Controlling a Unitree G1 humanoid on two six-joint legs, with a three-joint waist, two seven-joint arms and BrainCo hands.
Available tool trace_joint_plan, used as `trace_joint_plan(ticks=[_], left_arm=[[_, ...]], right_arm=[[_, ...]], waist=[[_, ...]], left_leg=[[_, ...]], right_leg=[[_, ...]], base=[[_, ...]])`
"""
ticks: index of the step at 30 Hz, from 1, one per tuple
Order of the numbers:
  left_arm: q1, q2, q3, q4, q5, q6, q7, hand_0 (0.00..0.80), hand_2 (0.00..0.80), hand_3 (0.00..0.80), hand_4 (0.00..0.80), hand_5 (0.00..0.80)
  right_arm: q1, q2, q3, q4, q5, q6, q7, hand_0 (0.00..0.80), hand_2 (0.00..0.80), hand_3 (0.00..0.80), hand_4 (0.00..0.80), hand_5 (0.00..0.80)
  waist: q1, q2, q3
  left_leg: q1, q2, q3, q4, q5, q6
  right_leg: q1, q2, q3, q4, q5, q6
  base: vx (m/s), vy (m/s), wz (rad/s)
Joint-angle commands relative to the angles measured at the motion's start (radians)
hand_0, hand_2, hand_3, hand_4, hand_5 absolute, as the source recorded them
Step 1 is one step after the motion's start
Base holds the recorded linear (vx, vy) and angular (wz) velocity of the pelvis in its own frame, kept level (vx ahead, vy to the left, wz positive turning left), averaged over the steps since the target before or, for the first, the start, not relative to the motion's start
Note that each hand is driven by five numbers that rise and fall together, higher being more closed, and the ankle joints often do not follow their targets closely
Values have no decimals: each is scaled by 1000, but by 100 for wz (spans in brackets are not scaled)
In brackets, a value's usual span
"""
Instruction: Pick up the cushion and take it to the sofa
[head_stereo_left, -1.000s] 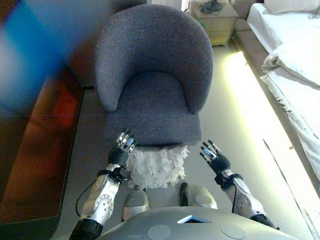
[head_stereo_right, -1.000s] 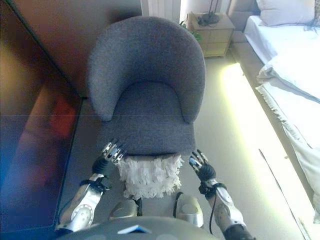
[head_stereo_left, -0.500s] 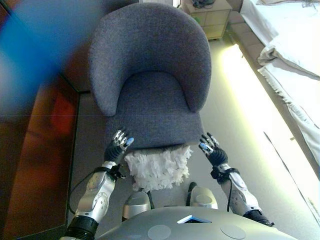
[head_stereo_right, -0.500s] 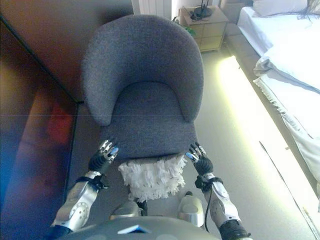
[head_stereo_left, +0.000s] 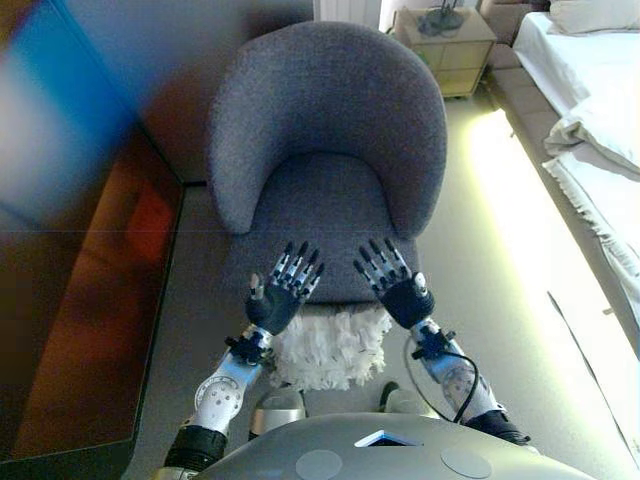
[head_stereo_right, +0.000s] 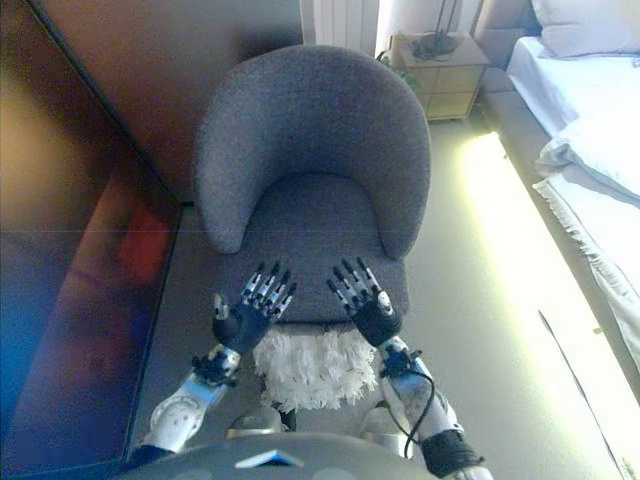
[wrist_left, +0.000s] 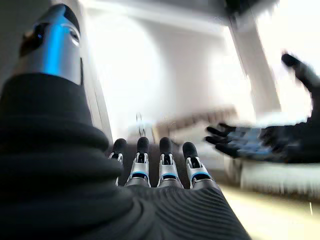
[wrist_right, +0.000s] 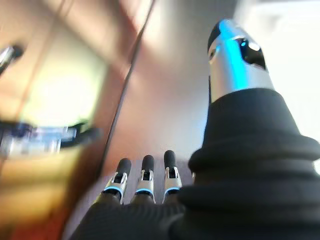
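A white fringed cushion (head_stereo_left: 335, 350) lies low in front of the grey armchair (head_stereo_left: 330, 120), partly under the seat's front edge and partly hidden by my arms. My left hand (head_stereo_left: 283, 293) and my right hand (head_stereo_left: 392, 285) are raised side by side over the front of the seat, above the cushion and apart from it. Both are open with straight, spread fingers and hold nothing. The left wrist view shows its own straight fingers (wrist_left: 162, 162) and the other hand (wrist_left: 260, 142) open beside it. The right wrist view shows straight fingers (wrist_right: 145, 182) too.
A dark wooden panel (head_stereo_left: 90, 290) runs along the left. A bed with white fringed bedding (head_stereo_left: 600, 110) stands on the right, with a pale floor strip (head_stereo_left: 510, 230) between it and the chair. A bedside cabinet (head_stereo_left: 450, 50) stands behind the chair.
Both hands have risen from beside the cushion and moved inward over the seat front, fingers spread. The cushion stays where it lay. The camera has shifted a little.
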Motion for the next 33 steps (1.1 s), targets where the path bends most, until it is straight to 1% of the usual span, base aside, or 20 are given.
trace_joint_plan(ticks=[1, 8, 12, 15, 17, 18, 19, 20, 21, 22, 23, 24, 25, 26, 27, 29, 30, 31, 32, 33], left_arm=[[-55, 16, 10, -14, -23, -22, -55, 0, 0, 0, 0, 0], [-21, 24, 45, -36, -36, -30, -46, 0, 0, 0, 0, 0], [-10, 24, 56, -37, -29, -19, -40, 0, 0, 0, 0, 0], [-12, 25, 53, -40, -17, -26, -28, 0, 0, 0, 0, 0], [-11, 32, 53, -45, 20, -51, 4, 0, 0, 0, 0, 0], [-10, 47, 50, -40, 105, -128, 83, 0, 0, 0, 0, 0], [-10, 58, 49, -36, 141, -162, 123, 0, 0, 0, 0, 0], [-9, 77, 44, -31, 250, -256, 219, 0, 0, 0, 0, 0], [-9, 104, 38, -32, 422, -355, 375, 0, 0, 0, 0, 0], [-11, 125, 41, -35, 513, -385, 480, 0, 0, 0, 0, 0], [-12, 138, 49, -33, 533, -393, 512, 0, 0, 0, 0, 0], [-12, 153, 72, -37, 539, -380, 549, 0, 0, 0, 0, 0], [-11, 156, 83, -40, 544, -368, 563, 0, 0, 0, 0, 0], [-13, 161, 90, -43, 562, -354, 577, 0, 0, 0, 0, 0], [-19, 166, 86, -36, 573, -357, 583, 0, 0, 0, 0, 0], [-47, 182, 71, -16, 612, -375, 588, 0, 0, 0, 0, 0], [-70, 193, 63, -2, 649, -393, 601, 0, 0, 0, 0, 0], [-83, 201, 57, 6, 670, -403, 615, 0, 0, 0, 0, 0], [-101, 215, 51, 19, 711, -405, 640, 0, 0, 0, 0, 0], [-122, 226, 43, 33, 730, -411, 667, 0, 0, 0, 0, 0]], right_arm=[[-26, 26, -38, -52, 22, -15, 80, 0, 0, 0, 0, 0], [-9, 16, -54, -47, 3, 15, 94, 0, 0, 0, 0, 0], [-7, 18, -50, -47, -5, 22, 83, 0, 0, 0, 0, 0], [-6, 20, -47, -45, -24, 15, 71, 0, 0, 0, 0, 0], [-4, 16, -48, -43, -58, -4, 41, 0, 0, 0, 0, 0], [-5, 4, -47, -35, -117, -57, -29, 0, 0, 0, 0, 0], [-6, -2, -44, -31, -145, -85, -65, 0, 0, 0, 0, 0], [-8, -15, -38, -25, -217, -146, -160, 0, 0, 0, 0, 0], [-12, -35, -34, -17, -313, -204, -290, 0, 0, 0, 0, 0], [-14, -50, -33, -13, -382, -240, -360, 0, 0, 0, 0, 0], [-12, -60, -35, -17, -416, -249, -392, 0, 0, 0, 0, 0], [-7, -79, -40, -23, -499, -273, -442, 0, 0, 0, 0, 0], [-5, -88, -42, -20, -531, -282, -465, 0, 0, 0, 0, 0], [-11, -100, -45, -6, -574, -297, -492, 0, 0, 0, 0, 0], [-25, -105, -44, 11, -587, -307, -504, 0, 0, 0, 0, 0], [-66, -107, -39, 45, -618, -329, -555, 0, 0, 0, 0, 0], [-96, -107, -36, 69, -620, -336, -577, 0, 0, 0, 0, 0], [-110, -107, -35, 82, -628, -338, -588, 0, 0, 0, 0, 0], [-125, -109, -33, 104, -653, -340, -615, 0, 0, 0, 0, 0], [-143, -114, -27, 118, -657, -342, -633, 0, 0, 0, 0, 0]], waist=[[9, -41, 4], [13, -50, -2], [16, -46, -6], [14, -44, -6], [14, -44, -2], [15, -46, 7], [15, -47, 7], [16, -49, 17], [18, -49, 24], [19, -50, 31], [19, -51, 32], [19, -52, 39], [21, -53, 44], [26, -54, 59], [31, -55, 70], [48, -56, 102], [58, -56, 129], [59, -55, 148], [58, -50, 179], [54, -50, 208]], left_leg=[[-36, 44, 43, 40, -16, -20], [-35, 31, 57, 80, -45, -12], [-22, 28, 60, 67, -42, -7], [-22, 24, 60, 64, -42, -3], [-28, 21, 59, 78, -48, -1], [-29, 18, 57, 99, -58, -1], [-34, 16, 57, 109, -62, 0], [-31, 11, 55, 125, -73, 3], [-35, 6, 50, 141, -79, 8], [-40, 2, 46, 151, -82, 12], [-48, 0, 45, 158, -82, 15], [-63, -4, 44, 176, -88, 19], [-72, -6, 45, 188, -93, 23], [-90, -9, 45, 213, -103, 30], [-105, -11, 46, 232, -108, 34], [-155, -11, 49, 298, -131, 50], [-180, -10, 55, 326, -146, 67], [-192, -8, 53, 346, -158, 76], [-200, -2, 36, 384, -193, 75], [-223, 8, 26, 415, -200, 72]], right_leg=[[29, -55, -25, 4, -20, 60], [41, -53, -13, -33, -3, 59], [50, -46, -8, -44, 1, 58], [45, -45, -3, -39, 1, 58], [40, -49, -1, -31, 1, 58], [42, -54, 2, -25, 1, 60], [38, -56, 3, -24, 4, 61], [44, -59, 5, -21, 3, 63], [44, -63, 9, -17, 3, 63], [43, -67, 11, -14, 5, 64], [36, -71, 13, -11, 7, 64], [27, -79, 16, -2, 7, 65], [21, -85, 16, 4, 7, 66], [8, -102, 13, 24, 11, 66], [0, -113, 13, 42, 11, 67], [-36, -154, -3, 134, 11, 60], [-94, -194, -14, 239, 44, 59], [-139, -216, -4, 309, 68, 60], [-190, -245, 23, 385, 94, 74], [-232, -260, 41, 402, 107, 77]], base=[[-48, 19, 7], [-24, 6, 5], [0, 9, 0], [-9, 40, 0], [-2, 36, 0], [12, 32, 0], [32, 37, 0], [45, 46, 1], [46, 66, 1], [24, 66, 1], [-7, 86, 1], [-21, 85, -1], [-40, 110, 0], [-49, 79, -3], [-88, 77, -3], [-124, 58, 0], [-126, 70, -2], [-55, 65, -19], [-33, 3, -29], [-69, -55, -13]])
